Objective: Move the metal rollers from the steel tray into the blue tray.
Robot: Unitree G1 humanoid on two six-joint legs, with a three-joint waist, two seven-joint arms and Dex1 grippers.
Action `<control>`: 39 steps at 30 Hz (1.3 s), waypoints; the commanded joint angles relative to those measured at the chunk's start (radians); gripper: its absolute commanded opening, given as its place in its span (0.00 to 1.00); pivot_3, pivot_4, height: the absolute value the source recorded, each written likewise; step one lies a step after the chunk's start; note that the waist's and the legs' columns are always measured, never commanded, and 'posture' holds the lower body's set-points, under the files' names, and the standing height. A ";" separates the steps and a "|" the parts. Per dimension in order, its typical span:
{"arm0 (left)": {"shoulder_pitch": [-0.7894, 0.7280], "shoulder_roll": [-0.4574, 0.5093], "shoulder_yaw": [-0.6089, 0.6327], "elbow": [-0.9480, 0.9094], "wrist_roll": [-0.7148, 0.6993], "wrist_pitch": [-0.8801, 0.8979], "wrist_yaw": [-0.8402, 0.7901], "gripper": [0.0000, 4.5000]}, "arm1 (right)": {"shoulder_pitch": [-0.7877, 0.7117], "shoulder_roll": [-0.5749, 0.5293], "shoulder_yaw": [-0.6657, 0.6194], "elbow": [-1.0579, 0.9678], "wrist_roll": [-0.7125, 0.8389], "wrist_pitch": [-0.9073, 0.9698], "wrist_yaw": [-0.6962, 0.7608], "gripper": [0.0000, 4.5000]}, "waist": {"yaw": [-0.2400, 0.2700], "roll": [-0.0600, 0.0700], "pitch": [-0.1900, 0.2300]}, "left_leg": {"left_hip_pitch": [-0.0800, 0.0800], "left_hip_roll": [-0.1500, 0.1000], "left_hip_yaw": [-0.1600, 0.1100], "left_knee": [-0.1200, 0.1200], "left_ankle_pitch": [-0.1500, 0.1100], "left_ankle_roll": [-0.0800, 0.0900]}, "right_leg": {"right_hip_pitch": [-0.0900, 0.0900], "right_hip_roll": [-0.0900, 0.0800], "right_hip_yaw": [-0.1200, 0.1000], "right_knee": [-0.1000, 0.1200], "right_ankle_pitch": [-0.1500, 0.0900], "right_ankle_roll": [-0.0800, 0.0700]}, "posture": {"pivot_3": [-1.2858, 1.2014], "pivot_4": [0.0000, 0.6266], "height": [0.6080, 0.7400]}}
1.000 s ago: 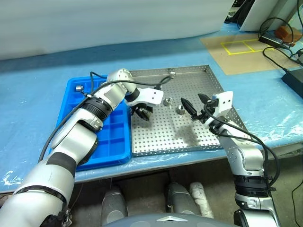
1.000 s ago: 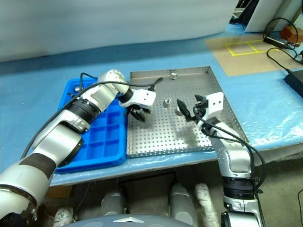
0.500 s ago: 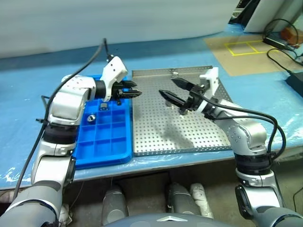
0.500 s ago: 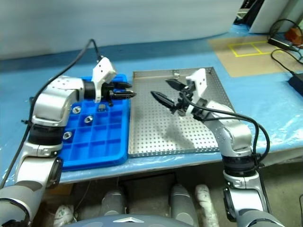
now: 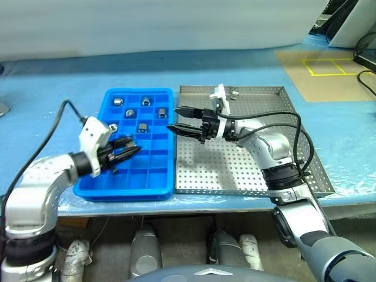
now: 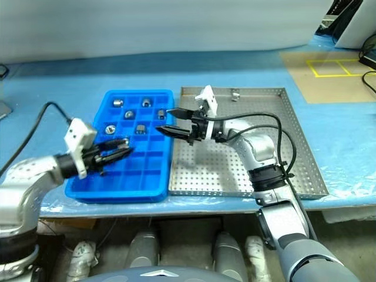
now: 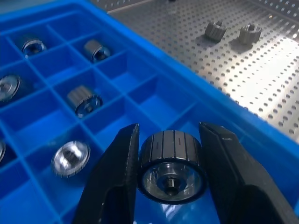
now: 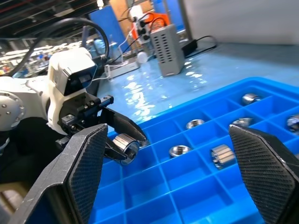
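Table (image 5: pixel 53 88) covered in blue plastic sheet, wrinkled, glare seen along front edge. Pale grey-white wall or curtain (image 5: pixel 147 23) seen across top of frame. Brown board (image 5: pixel 329 82) with yellow taped squares (image 5: pixel 329 66) laid at upper right. Black cables (image 5: pixel 367 64) seen at far right edge. Grey floor (image 5: pixel 188 247) visible below table front. Grey perforated box (image 8: pixel 164 49) with wires seen in right wrist view, on blue sheet.

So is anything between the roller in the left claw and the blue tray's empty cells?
Nothing visible. The left claw grips the roller just above the blue tray, with bare compartments directly beneath; the rollers already placed sit in farther cells.
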 commanded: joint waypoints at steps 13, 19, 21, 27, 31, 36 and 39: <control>0.179 0.054 -0.016 0.030 -0.066 -0.156 0.052 0.37 | 0.033 -0.046 0.056 -0.041 -0.035 0.007 0.127 0.96 | 0.031 0.000 0.000 | 0.004 0.001 -0.001 0.001 0.001 -0.001 | 0.002 0.000 0.002 0.003 0.000 0.000 | 0.63 0.24 1.00; 0.187 0.058 -0.072 0.100 -0.047 -0.210 0.069 0.37 | 0.051 -0.070 0.056 -0.036 -0.058 -0.018 0.136 0.96 | 0.031 -0.001 0.000 | 0.003 0.001 -0.002 0.001 0.003 -0.004 | 0.002 0.001 0.002 0.002 0.000 0.000 | 0.62 0.24 1.00; 0.196 0.064 -0.081 0.102 -0.055 -0.209 0.066 0.37 | 0.054 -0.069 0.056 -0.023 -0.069 -0.033 0.133 0.96 | 0.030 0.000 -0.001 | 0.004 0.001 -0.002 0.001 0.003 -0.004 | 0.002 0.001 0.002 0.003 0.000 0.000 | 0.62 0.24 1.00; 0.202 0.079 -0.085 0.106 -0.095 -0.196 0.056 0.53 | 0.061 -0.062 0.058 0.035 -0.106 -0.088 0.141 0.96 | 0.029 0.000 -0.001 | 0.005 0.000 -0.001 0.001 0.002 -0.003 | 0.002 0.001 0.003 0.004 0.000 0.000 | 0.62 0.24 1.00; 0.165 0.088 -0.083 0.116 -0.104 -0.170 0.085 0.80 | 0.065 -0.060 0.047 0.052 -0.116 -0.108 0.142 0.96 | 0.029 0.000 -0.001 | 0.005 0.000 -0.001 0.001 0.002 -0.003 | 0.002 0.001 0.003 0.004 0.000 0.000 | 0.61 0.24 1.00; 0.047 0.085 -0.064 0.111 -0.169 -0.147 0.096 0.80 | 0.046 -0.065 -0.024 0.079 -0.119 -0.147 0.083 0.96 | 0.033 -0.001 -0.001 | 0.005 0.000 -0.002 0.004 0.003 -0.003 | 0.002 0.001 0.003 0.008 0.000 0.000 | 0.60 0.24 1.00; -0.047 0.059 -0.080 0.102 -0.217 -0.129 0.120 0.80 | 0.010 -0.073 -0.095 0.098 -0.121 -0.171 0.008 0.96 | 0.030 -0.001 -0.001 | 0.005 0.000 -0.002 0.006 0.004 -0.002 | 0.002 0.000 0.005 0.013 0.000 -0.001 | 0.59 0.24 1.00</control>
